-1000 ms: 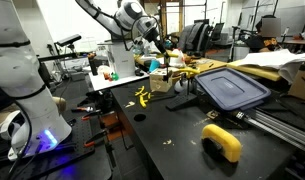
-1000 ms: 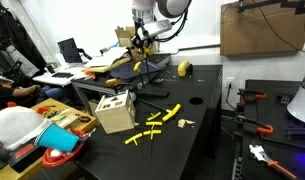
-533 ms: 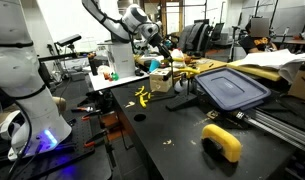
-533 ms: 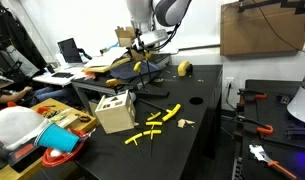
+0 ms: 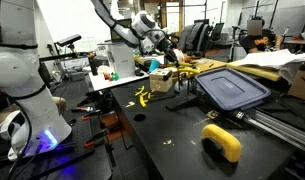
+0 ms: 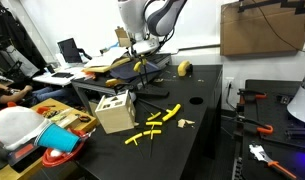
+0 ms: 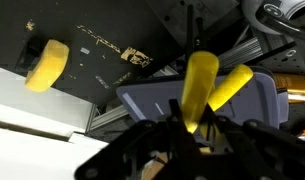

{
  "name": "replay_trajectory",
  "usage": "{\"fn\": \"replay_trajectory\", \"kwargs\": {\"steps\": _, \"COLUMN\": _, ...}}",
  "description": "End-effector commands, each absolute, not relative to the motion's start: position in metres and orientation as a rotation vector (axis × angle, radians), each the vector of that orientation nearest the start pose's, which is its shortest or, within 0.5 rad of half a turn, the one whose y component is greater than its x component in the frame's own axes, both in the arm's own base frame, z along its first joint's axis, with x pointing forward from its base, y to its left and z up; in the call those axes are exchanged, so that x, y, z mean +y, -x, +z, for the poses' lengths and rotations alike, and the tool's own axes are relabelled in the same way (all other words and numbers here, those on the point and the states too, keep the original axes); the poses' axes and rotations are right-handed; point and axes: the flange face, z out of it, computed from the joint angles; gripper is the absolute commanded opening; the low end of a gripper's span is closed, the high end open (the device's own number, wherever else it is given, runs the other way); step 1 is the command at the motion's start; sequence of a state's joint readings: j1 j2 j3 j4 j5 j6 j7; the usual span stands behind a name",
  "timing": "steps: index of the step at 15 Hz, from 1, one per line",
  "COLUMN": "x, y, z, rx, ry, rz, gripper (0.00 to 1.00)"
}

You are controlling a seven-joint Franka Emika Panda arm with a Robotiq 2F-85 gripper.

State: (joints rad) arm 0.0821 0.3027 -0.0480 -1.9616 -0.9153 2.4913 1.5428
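Observation:
In the wrist view my gripper (image 7: 192, 126) is shut on a yellow stick (image 7: 199, 82) that stands up between the jaws. A second yellow stick (image 7: 232, 84) leans out beside it; whether it is also pinched I cannot tell. Below them lies a blue-grey bin lid (image 7: 150, 106). In both exterior views the gripper (image 5: 162, 44) (image 6: 142, 50) hangs above the back of the black table, near the blue-grey lid (image 5: 232, 88) and a wooden block box (image 5: 160, 82).
Several loose yellow sticks (image 6: 162, 118) (image 5: 142, 97) lie on the black table (image 6: 207, 120). A wooden box (image 6: 115, 112) stands near its edge. A thick yellow curved piece (image 5: 222, 142) (image 6: 184, 68) (image 7: 44, 64) rests on the table. Desks with clutter stand behind.
The arm's upper links have swung sideways and the wrist has turned a little; the gripper stays shut on the yellow stick above the same area.

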Motion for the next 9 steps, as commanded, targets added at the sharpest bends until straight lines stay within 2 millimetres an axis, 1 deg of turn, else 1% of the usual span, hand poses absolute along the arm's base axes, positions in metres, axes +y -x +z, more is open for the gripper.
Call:
{"fn": "replay_trajectory", "kwargs": {"steps": 1, "x": 0.022, "y": -0.650, "z": 0.344, "rx": 1.447, "ry": 2.951, "rz": -1.029, "gripper": 0.06}}
{"fn": "replay_trajectory", "kwargs": {"steps": 6, "x": 0.016, "y": -0.663, "z": 0.335, "rx": 1.602, "ry": 2.924, "rz": -1.001, "gripper": 0.06}}
{"fn": "replay_trajectory", "kwargs": {"steps": 9, "x": 0.017, "y": -0.669, "z": 0.328, "rx": 1.662, "ry": 2.925, "rz": -0.985, "gripper": 0.06}}
